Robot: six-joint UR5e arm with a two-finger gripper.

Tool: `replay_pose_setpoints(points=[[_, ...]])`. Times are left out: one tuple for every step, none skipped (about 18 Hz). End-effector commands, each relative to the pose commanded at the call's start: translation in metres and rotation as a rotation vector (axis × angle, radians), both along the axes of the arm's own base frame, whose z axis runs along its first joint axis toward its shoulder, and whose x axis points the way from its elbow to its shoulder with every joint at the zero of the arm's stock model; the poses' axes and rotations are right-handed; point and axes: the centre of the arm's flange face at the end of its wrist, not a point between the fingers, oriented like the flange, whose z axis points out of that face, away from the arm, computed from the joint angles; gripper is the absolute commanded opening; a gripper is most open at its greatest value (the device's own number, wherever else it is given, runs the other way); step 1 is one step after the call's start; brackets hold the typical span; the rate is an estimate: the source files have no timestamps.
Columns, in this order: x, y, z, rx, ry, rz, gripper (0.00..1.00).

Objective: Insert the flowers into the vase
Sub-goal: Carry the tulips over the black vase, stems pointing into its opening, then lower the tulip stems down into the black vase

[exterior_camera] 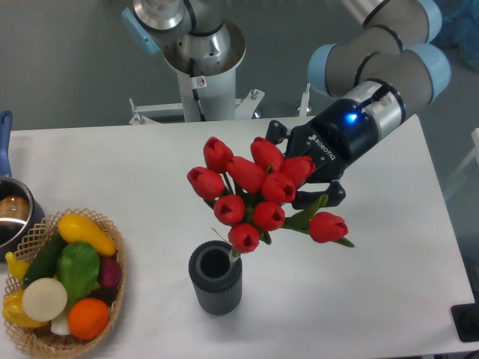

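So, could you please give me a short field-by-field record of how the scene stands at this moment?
gripper: two-finger gripper, shut on the bunch of red tulip buds with green stems
flowers: held in the air, tilted, lowest bud near the vase mouth
vase: small dark grey ribbed cylindrical vase, upright on the white table; a thin stem seems to reach its mouth
left side: woven wicker basket of fruit and vegetables; steel pot with blue handle

- A wicker basket of fruit and vegetables sits at the table's front left corner.
- A steel pot with a blue handle touches the basket's far left side.
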Motion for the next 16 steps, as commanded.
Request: replay_pose_setpoints(points=[[0.0015,0.0014,0.0000,0.007,0.014,-0.002,0.07],[0.0011,0.0016,-0.0016,0.008,0.016,-0.002,0.07],[0.0011,0.0016,-0.0017,0.008,0.016,-0.002,0.07],[0.0011,0.0016,-0.0017,0.008,0.016,-0.002,0.07],[0.0004,0.0009,-0.0017,0.008,0.016,0.000,0.07],[0.0004,0.0009,-0.0017,0.008,0.016,0.000,0.07],[0.0004,0.0009,-0.0017,0.009,0.018,0.000,0.07],[0.0004,0.0009,-0.0017,0.008,0.016,0.000,0.07],[0.0004,0.0009,-0.0017,0.008,0.016,0.000,0.07],[-0.0003,0.0002,-0.0017,0.008,0.016,0.001,0.07],[-0.0002,0.0001,-0.0023,0.008,0.015,0.001,0.07],[-0.0002,0.0001,-0.0024,0.008,0.015,0.001,0.07],[0.0006,0.0008,-0.0030,0.007,0.014,0.000,0.07],[0.0006,0.0008,-0.0031,0.007,0.014,0.000,0.08],[0.0006,0.0008,-0.0031,0.007,0.014,0.000,0.08],[0.0006,0.0008,-0.0031,0.007,0.014,0.000,0.08]])
